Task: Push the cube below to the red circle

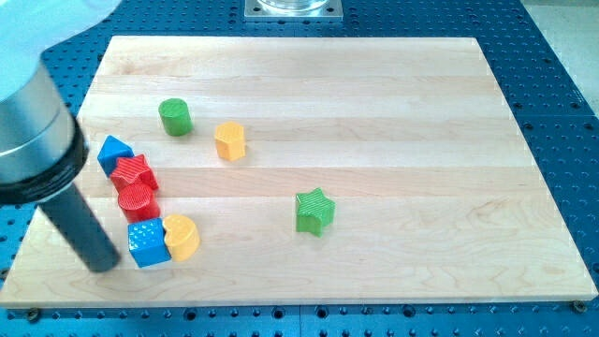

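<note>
Right of my tip (101,265): blue cube (148,243), just beside, squarish, slightly skewed.
Neighbours: yellow block (182,236) touching its far side; red circle (138,200) just above.
Tip state: bare rod, holding nothing.

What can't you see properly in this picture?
- My tip: the camera view shows it at the view's left of the blue cube, but whether they touch cannot be told.
- The blue block at the cluster's top: the red star covers part of it, so its shape is unclear.
- The arm above the rod: cut off by the view's top-left corner.
</note>
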You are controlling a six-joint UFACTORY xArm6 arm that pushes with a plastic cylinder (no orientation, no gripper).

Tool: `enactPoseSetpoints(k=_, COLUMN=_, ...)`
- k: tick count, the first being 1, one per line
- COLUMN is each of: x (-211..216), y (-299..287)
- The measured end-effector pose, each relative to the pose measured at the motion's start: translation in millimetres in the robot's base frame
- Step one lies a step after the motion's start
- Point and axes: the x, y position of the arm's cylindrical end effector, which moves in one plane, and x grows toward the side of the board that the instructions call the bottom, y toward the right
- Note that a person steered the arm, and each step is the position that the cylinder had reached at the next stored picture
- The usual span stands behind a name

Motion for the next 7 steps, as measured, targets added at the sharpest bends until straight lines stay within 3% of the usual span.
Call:
enactPoseSetpoints(k=1, x=23.4, y=28.9)
enactPoseSetpoints(k=2, x=24.0, y=54.9)
enactPoseSetpoints(k=5, x=-9.7, y=57.3)
enactPoseSetpoints(k=7, x=4.5, y=102.4)
